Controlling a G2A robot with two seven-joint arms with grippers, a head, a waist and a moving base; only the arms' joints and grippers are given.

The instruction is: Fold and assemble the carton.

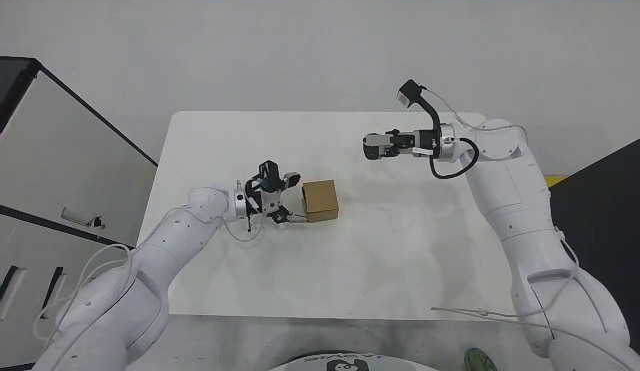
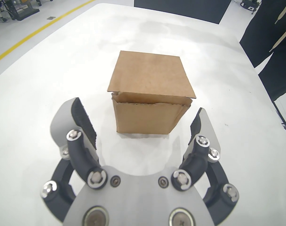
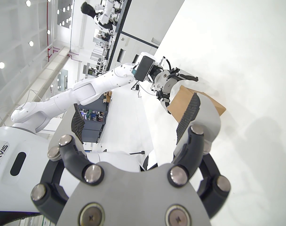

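Carton point(image 1: 320, 200), set near the middle of the table point(image 1: 420, 261), lid point(image 2: 150, 74) lying slightly ajar. The left fingers point(image 2: 84, 118) are held apart just beside it; the right fingers point(image 3: 190, 114) are held apart, well away. The lid is best pressed down squarely while the body is steadied.

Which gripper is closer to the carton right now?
Left. The left gripper is open right beside the carton, not touching it. The right gripper, also open, is well away on the carton's other side.

left gripper point(image 1: 288, 199) just beside carton point(image 1: 321, 200), free table point(image 1: 420, 261) on its other sides
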